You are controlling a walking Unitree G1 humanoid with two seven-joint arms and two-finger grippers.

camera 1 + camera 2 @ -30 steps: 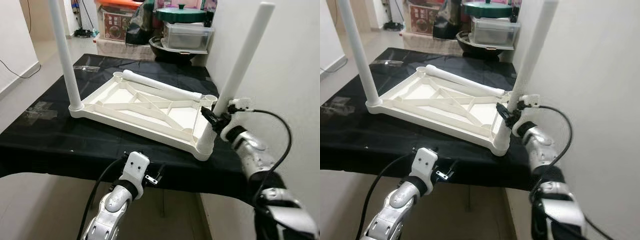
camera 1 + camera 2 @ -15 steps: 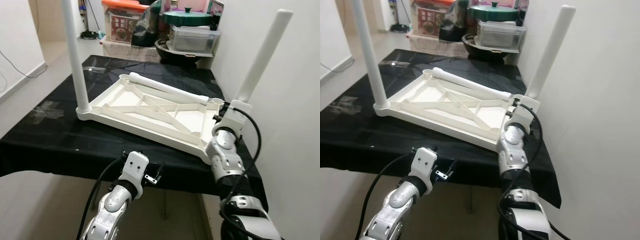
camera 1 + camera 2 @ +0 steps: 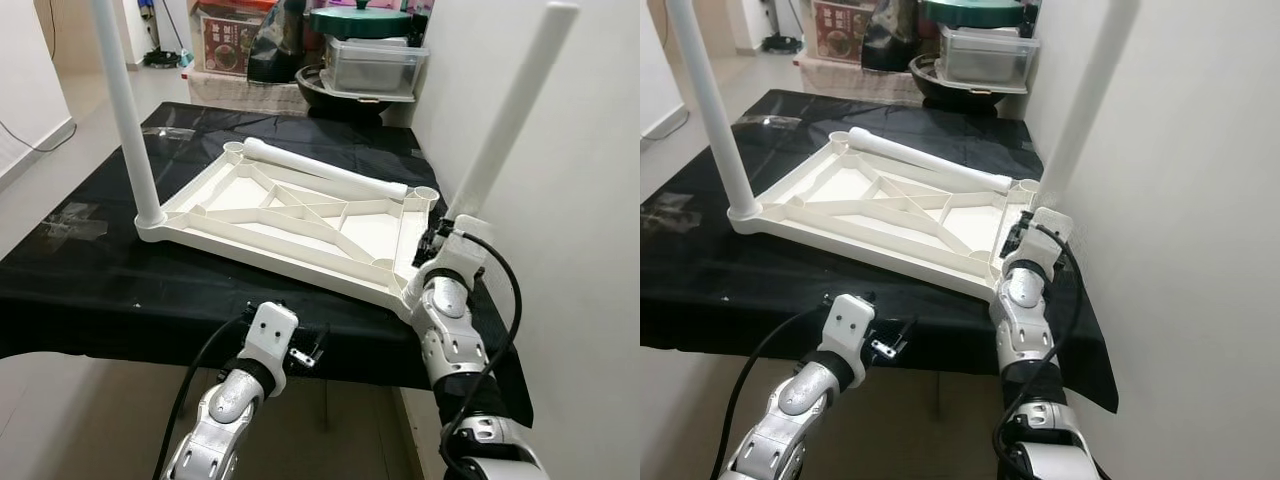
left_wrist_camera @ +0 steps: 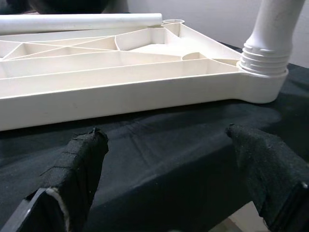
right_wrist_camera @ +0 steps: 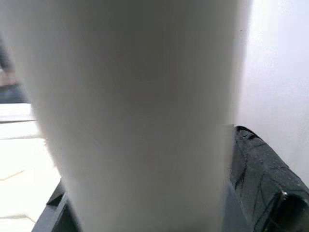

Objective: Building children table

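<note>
While the white plastic tabletop (image 3: pixel 300 225) lies upside down on the black-draped worktop (image 3: pixel 90 280), ribbed underside up, its long axis runs from the far left toward the near right. Two white legs stand in its corner sockets: the left leg (image 3: pixel 125 110) upright, the right leg (image 3: pixel 505 115) leaning rightward toward the wall. A loose leg (image 3: pixel 325 172) lies along the far edge. The right hand (image 3: pixel 432 238) is clenched around the right leg's base; the left hand (image 4: pixel 169 169) hangs released at the worktop's near edge.

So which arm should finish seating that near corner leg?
Right, probably. The right gripper is wrapped around the white plastic leg at its socket; the left gripper hangs open at the black table's edge.
</note>
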